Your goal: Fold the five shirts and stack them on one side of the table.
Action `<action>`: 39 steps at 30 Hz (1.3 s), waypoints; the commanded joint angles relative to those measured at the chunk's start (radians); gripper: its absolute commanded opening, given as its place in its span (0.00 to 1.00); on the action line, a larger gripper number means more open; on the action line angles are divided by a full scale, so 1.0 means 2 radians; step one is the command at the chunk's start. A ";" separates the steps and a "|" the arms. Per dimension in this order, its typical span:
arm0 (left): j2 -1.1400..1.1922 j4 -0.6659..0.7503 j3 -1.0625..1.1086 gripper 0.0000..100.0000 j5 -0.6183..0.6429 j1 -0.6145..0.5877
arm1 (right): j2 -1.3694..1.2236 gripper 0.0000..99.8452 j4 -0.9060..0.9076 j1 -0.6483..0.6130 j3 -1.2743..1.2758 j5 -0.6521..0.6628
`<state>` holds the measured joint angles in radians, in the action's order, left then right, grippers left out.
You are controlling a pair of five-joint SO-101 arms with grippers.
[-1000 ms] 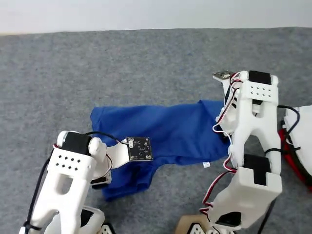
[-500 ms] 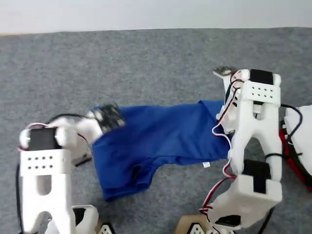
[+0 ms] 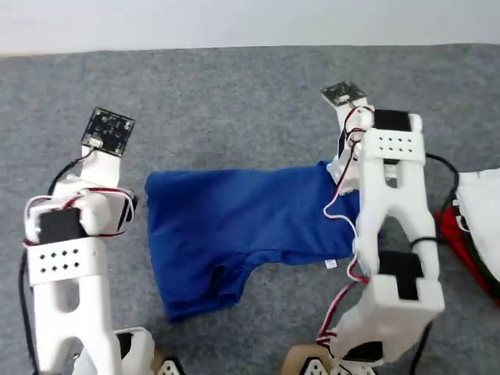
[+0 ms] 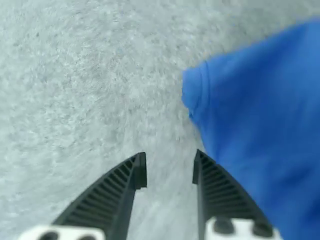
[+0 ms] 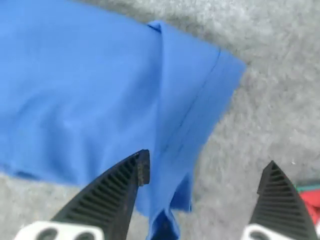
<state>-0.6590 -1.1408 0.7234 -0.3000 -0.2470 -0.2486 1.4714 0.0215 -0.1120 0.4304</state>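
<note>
The blue short-sleeved fabric shirt [image 3: 258, 219] lies spread on the grey felt-like table cover [image 3: 234, 94], between my two arms. Its near corner on the left arm's side is rumpled. My left pincer [image 4: 169, 167] is open by a modest gap and has nothing between its black ribbed fingers. It hangs over bare cover, and a hemmed corner of the shirt lies just beside and a little ahead of the finger on the right arm's side. I see no contact there. My right pincer [image 5: 207, 170] is spread wide and also holds nothing. One of its fingers is above the blue fabric and the other is above the grey cover, so the hemmed end of the shirt lies below the gap between them. I cannot tell whether a fingertip touches the fabric. On the far side of the right arm from the shirt, a white cloth [image 3: 480, 199] and a red item [image 3: 457, 234] lie at the table's edge, well apart from the left pincer.
</note>
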 commanded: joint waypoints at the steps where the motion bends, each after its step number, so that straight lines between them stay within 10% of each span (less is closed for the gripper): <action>1: -0.007 0.081 0.036 0.17 0.040 0.016 | -0.026 0.35 -0.013 -0.004 -0.052 -0.031; 14: 0.129 0.206 0.033 0.17 0.096 0.064 | -0.186 0.35 0.076 -0.002 -0.297 -0.041; 39: 0.643 -0.206 -0.643 0.22 0.061 0.097 | -0.170 0.35 0.160 0.101 -0.386 -0.041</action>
<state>0.5854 -1.4814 -0.4396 -0.1695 -0.0384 -0.6368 1.7522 0.1918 -0.8378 0.3567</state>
